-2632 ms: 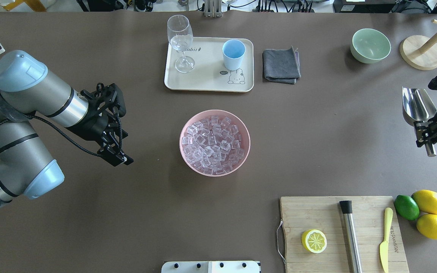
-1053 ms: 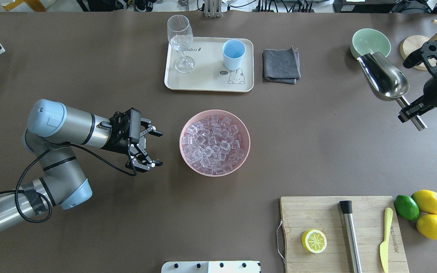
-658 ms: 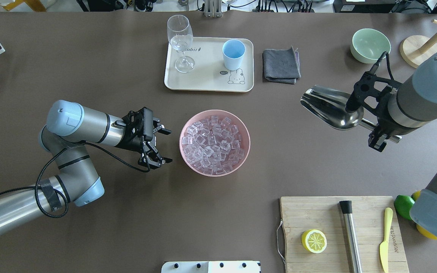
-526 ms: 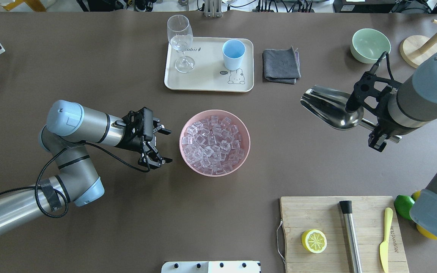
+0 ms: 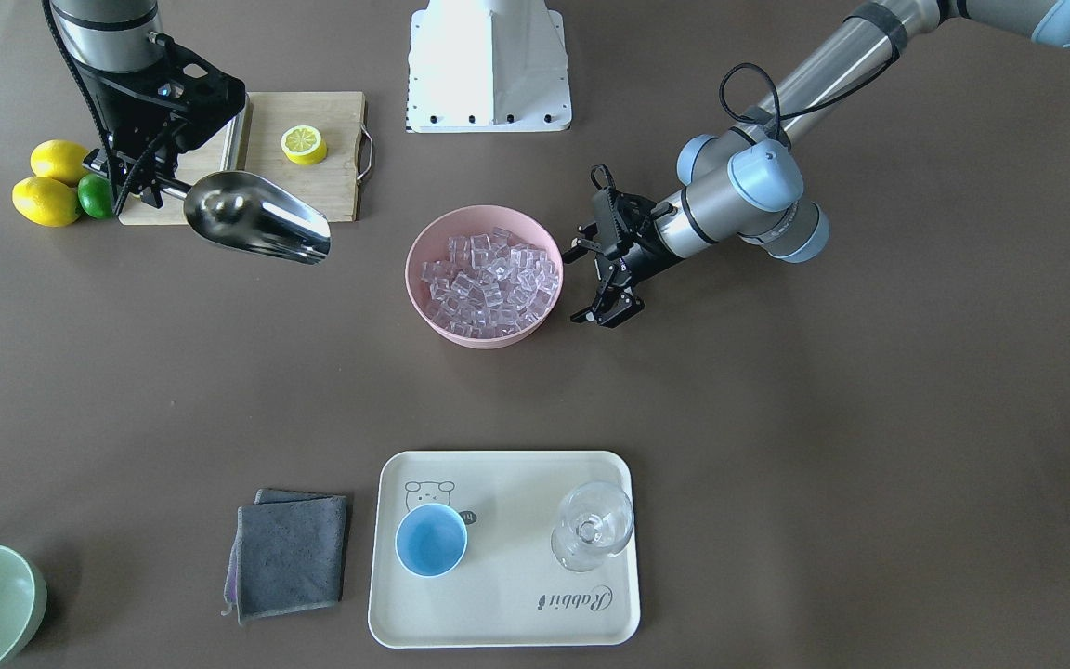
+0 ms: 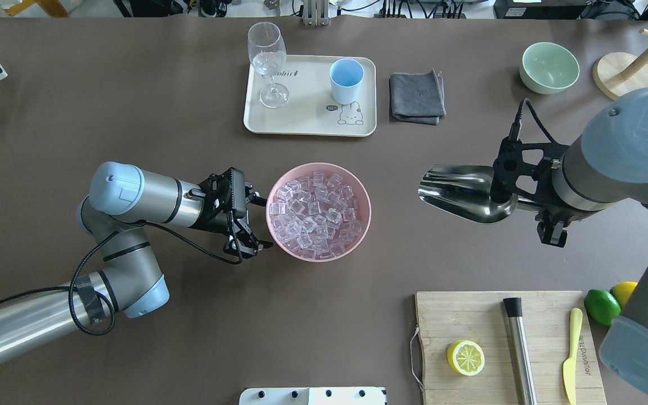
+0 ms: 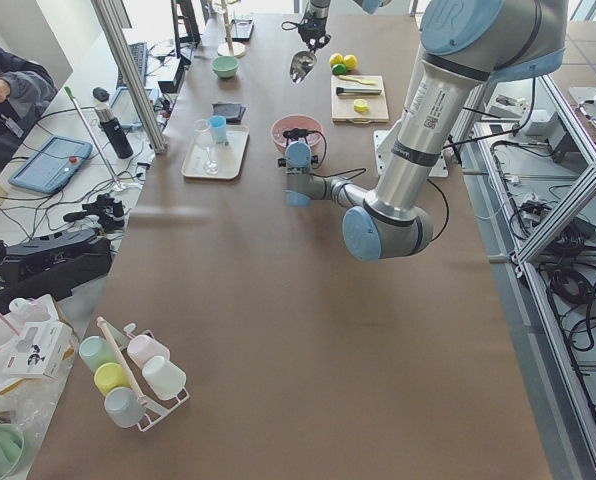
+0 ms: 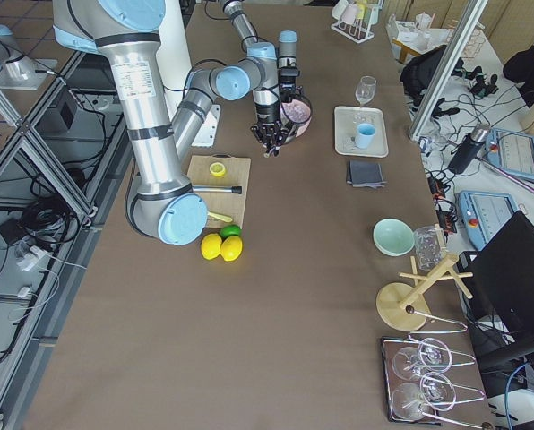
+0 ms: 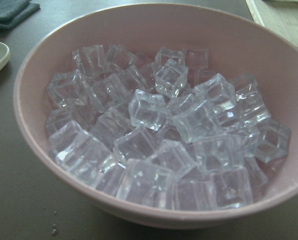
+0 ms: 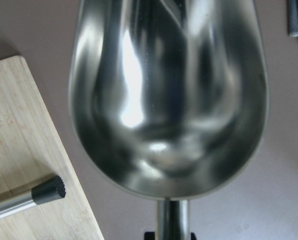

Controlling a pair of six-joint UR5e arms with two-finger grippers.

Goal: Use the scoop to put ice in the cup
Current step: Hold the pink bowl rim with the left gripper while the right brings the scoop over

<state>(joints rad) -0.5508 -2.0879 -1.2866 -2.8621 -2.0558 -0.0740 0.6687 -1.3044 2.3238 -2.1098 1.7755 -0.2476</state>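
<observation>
1. My right hand (image 5: 147, 178) is clenched on the scoop (image 6: 459, 191) by its handle. Trough is empty, roughly level, mouth aimed left at the pink bowl (image 5: 484, 339). It hangs above the worktop (image 6: 133, 84), right of the bowl & well apart. I read that as lined up for the dig.
2. My left hand (image 6: 257, 221) is spread wide & grasps nothing, jaws just beside the bowl's left wall. Prob. there to steady the bowl when the scoop pushes in from the other side.
3. All the ice (image 9: 149, 110) sits in the pink bowl, mid-worktop, heaped close to the rim. None in the scoop.
4. The cup (image 6: 346, 79) stands upright on the cream tray (image 6: 301, 121) at the far side, right of the wine glass (image 6: 268, 56). Its inside looks bare blue, so no ice delivered yet. Mouth up, ready for tipping.
5. Hard to see:
   - Overhead, my right wrist covers the grip & most of the handle.
   - Right wrist cam gives only the trough + a handle stub at the bottom edge.
   - Left wrist cam shows bowl & ice but no part of the hand, so I can't tell if the jaws touch the bowl.
</observation>
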